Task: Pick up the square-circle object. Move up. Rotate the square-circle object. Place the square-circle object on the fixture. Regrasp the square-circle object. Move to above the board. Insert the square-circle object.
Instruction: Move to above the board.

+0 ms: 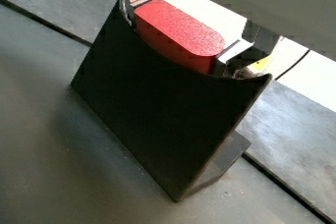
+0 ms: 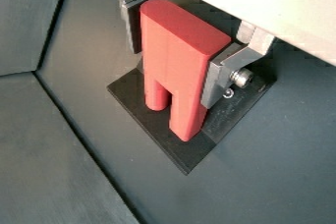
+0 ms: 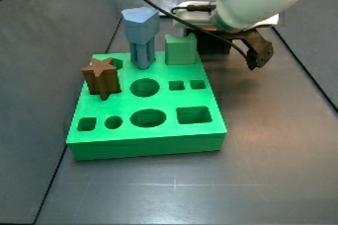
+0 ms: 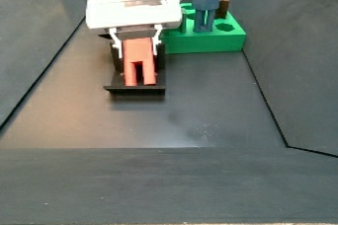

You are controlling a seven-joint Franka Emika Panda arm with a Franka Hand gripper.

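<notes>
The gripper (image 2: 184, 66) sits low over the fixture (image 4: 136, 83), a dark L-shaped bracket on a flat base plate. Its flat silver fingers (image 2: 231, 71) are closed against the sides of the square-circle object (image 2: 175, 61), a bright red plastic peg with a blocky body splitting into two separate legs. In a wrist view the red peg (image 1: 184, 32) rests at the top edge of the bracket's upright (image 1: 164, 110). Beyond the gripper lies the board (image 3: 145, 111), a thick green slab with shaped holes, carrying a tall blue peg (image 3: 140, 37) and a brown star-shaped peg (image 3: 102, 75).
</notes>
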